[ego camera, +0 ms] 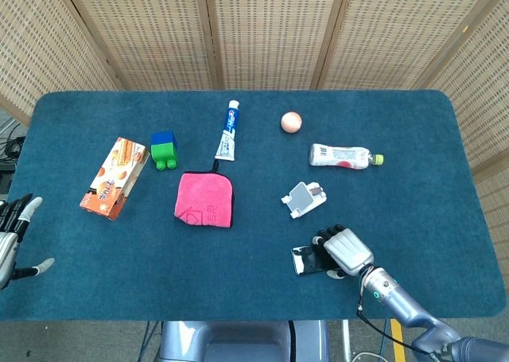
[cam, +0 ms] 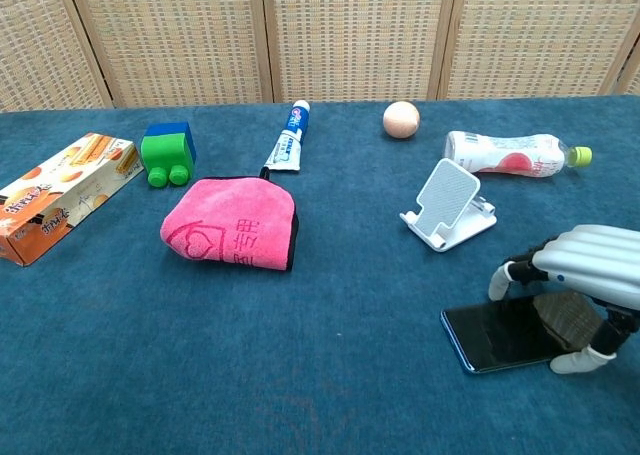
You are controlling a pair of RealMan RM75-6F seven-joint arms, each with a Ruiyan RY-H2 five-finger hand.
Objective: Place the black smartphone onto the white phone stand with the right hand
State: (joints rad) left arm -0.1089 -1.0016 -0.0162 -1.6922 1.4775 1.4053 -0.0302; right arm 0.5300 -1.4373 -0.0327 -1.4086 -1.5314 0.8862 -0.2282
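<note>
The black smartphone [cam: 490, 335] lies flat on the blue table near the front right, also seen from above as the smartphone [ego camera: 302, 259]. My right hand [cam: 580, 275] arches over its right half, fingers down on the far edge and thumb against the near edge, gripping it across its width. The same right hand [ego camera: 343, 251] covers most of the phone in the head view. The white phone stand [cam: 447, 205] is empty, a short way behind and left of the hand; in the head view the stand [ego camera: 302, 198] shows as well. My left hand [ego camera: 12, 239] hangs off the table's left edge, fingers apart and empty.
A plastic bottle [cam: 505, 153] lies behind the stand and an orange ball [cam: 401, 119] further back. A pink cloth [cam: 232, 225], a toothpaste tube [cam: 285, 140], a green and blue block [cam: 168, 154] and a snack box [cam: 62, 192] fill the left half.
</note>
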